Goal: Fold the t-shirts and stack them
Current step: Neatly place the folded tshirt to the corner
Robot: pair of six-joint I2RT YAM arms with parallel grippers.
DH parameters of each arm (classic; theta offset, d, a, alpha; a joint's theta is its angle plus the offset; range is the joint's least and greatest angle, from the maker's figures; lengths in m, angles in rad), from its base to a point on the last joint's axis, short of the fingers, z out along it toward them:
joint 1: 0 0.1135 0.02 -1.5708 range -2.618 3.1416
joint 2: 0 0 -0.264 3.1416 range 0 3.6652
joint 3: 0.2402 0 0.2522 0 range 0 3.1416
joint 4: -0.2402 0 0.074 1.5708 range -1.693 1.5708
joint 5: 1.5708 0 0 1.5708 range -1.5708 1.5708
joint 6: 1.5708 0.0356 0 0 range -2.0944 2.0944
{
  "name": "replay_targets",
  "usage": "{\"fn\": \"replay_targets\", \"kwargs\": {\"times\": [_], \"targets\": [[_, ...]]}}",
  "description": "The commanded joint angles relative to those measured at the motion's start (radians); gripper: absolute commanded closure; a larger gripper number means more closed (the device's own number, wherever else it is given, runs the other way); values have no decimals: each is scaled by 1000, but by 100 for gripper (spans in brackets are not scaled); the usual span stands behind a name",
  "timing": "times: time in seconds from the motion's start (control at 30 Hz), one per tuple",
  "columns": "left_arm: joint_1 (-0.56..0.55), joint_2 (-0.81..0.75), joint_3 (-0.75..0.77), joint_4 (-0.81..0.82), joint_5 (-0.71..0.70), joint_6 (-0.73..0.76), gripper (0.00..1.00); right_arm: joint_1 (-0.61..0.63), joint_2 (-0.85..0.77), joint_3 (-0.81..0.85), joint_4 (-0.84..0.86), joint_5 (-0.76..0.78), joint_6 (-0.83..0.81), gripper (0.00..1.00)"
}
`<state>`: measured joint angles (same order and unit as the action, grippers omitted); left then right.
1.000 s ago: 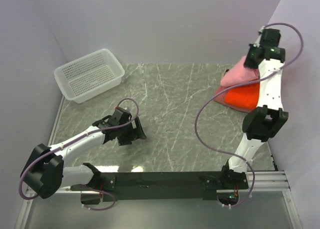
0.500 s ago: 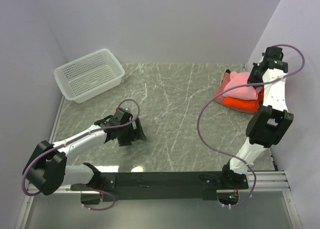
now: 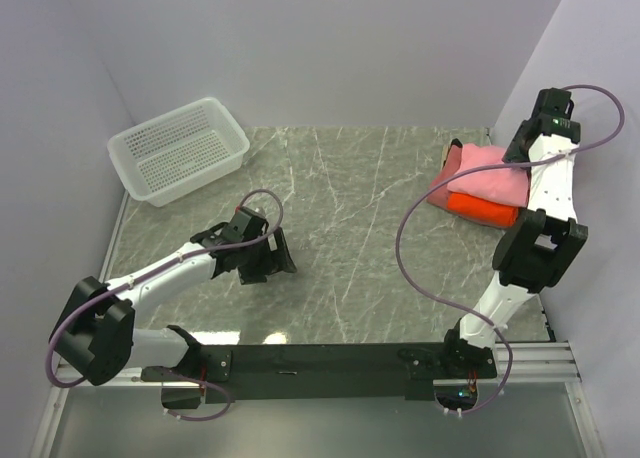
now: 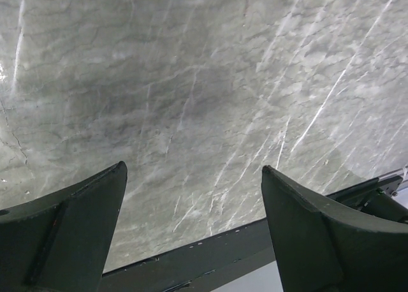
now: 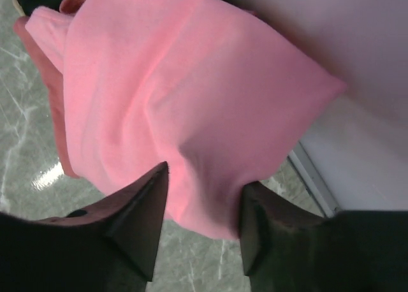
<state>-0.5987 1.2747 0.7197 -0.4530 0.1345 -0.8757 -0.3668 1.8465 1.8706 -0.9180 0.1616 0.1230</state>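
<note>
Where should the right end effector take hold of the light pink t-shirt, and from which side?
Probably at the folded edge of the light pink t-shirt nearest the right end effector, coming from the side of the right wall. That edge bulges between the open fingers; the rest lies flat on the orange t-shirt.

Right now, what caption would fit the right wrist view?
Right gripper straddling the near edge of the light pink t-shirt, marble table below.
</note>
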Motion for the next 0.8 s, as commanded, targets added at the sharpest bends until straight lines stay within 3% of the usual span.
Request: {"fn": "replay_targets", "kwargs": {"times": [0.0, 0.03, 0.1, 0.13, 0.4, 0.57, 0.77], "targets": [[4, -8, 47, -12, -7, 27, 8, -6, -70, -11, 57, 19, 15, 46], [4, -14, 50, -15, -16, 27, 8, -6, -88, -39, 67, 10, 15, 43], [4, -18, 57, -21, -21, 30, 8, -6, -139, -60, 73, 0, 17, 19], [4, -24, 61, -23, -26, 32, 7, -4, -160, -83, 77, -16, 18, 14], [4, -86, 86, -35, -65, 24, 8, 58, -470, -246, 140, 36, 14, 11], [4, -150, 95, -45, -113, 6, 7, 265, -650, -367, 157, 79, 9, 10], [4, -228, 89, -62, -182, -11, 7, 510, -826, -574, 177, -97, 165, 9]]}}
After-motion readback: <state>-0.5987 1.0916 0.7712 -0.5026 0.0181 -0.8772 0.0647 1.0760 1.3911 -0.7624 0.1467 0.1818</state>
